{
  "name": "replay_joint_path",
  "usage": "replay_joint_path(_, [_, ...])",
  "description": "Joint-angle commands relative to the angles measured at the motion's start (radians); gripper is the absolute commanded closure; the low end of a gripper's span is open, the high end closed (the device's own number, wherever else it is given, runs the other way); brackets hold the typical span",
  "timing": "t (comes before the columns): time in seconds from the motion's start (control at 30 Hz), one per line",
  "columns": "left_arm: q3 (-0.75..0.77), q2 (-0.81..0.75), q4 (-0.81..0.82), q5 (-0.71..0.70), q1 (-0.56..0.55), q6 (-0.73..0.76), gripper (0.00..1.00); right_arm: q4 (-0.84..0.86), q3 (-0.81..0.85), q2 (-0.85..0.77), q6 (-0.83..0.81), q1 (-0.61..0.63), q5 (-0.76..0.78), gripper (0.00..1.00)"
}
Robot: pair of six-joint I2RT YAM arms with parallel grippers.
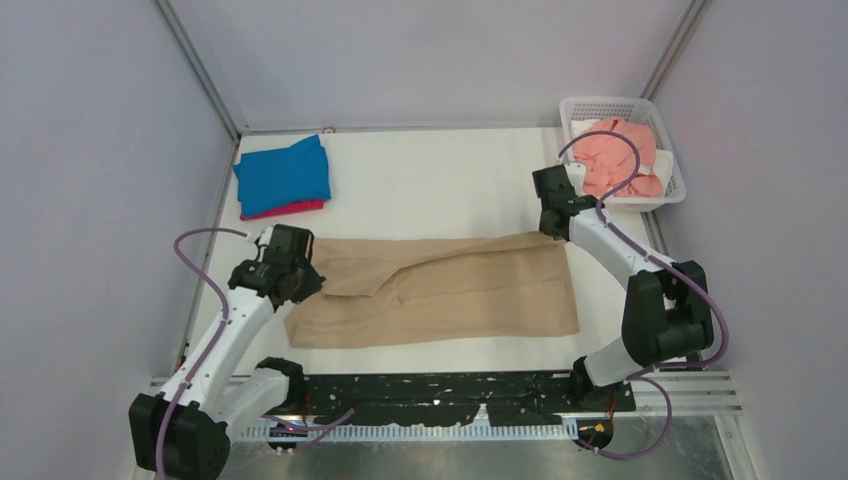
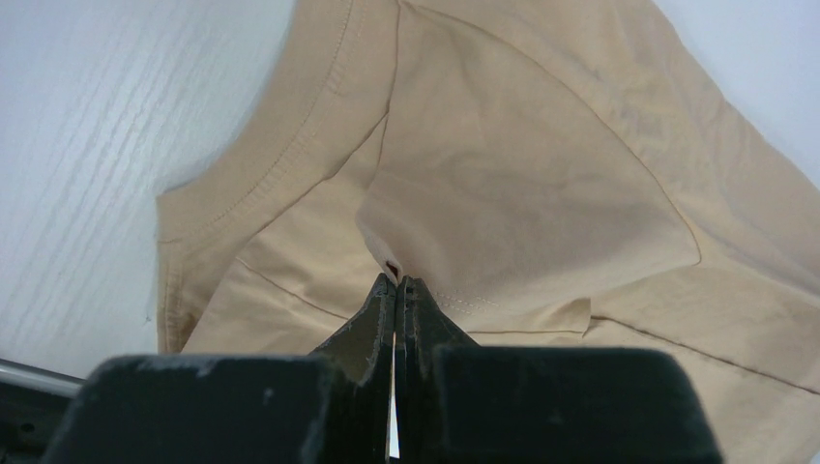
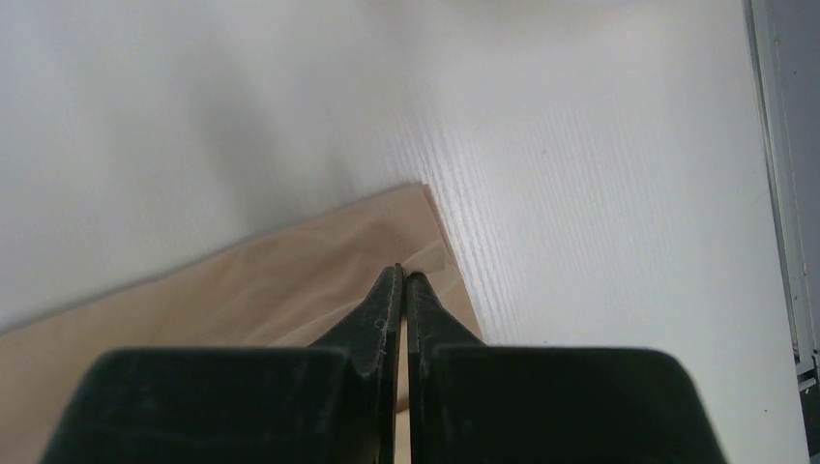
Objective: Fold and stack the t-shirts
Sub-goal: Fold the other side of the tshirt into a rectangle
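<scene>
The tan t-shirt (image 1: 450, 290) lies lengthwise across the middle of the table, its upper part folded over itself. My left gripper (image 1: 300, 276) is shut on a pinch of its cloth (image 2: 503, 193) at the sleeve end, with the fingertips (image 2: 379, 295) nipping a small fold. My right gripper (image 1: 553, 228) is shut on the shirt's far right corner (image 3: 425, 217). A folded bright blue t-shirt (image 1: 284, 174) rests on a magenta-red one (image 1: 290, 209) at the back left. The salmon pink t-shirt (image 1: 622, 150) sits crumpled in the basket.
A white mesh basket (image 1: 672, 160) stands at the back right corner. Metal frame posts and grey walls bound the table on three sides. A black strip (image 1: 450, 390) runs along the near edge between the arm bases.
</scene>
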Motion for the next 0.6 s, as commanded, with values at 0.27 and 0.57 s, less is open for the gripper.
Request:
replay_joint_path(0.27, [-0.017, -0.071, -0.023, 0.026, -0.002, 0.012, 1.00, 0.019, -0.079, -0.112, 0.004, 0.008, 0.003, 0.95])
replay_joint_path(0.57, [-0.010, -0.054, -0.026, 0.026, -0.003, 0.017, 1.00, -0.011, -0.109, -0.157, 0.013, 0.009, -0.004, 0.95])
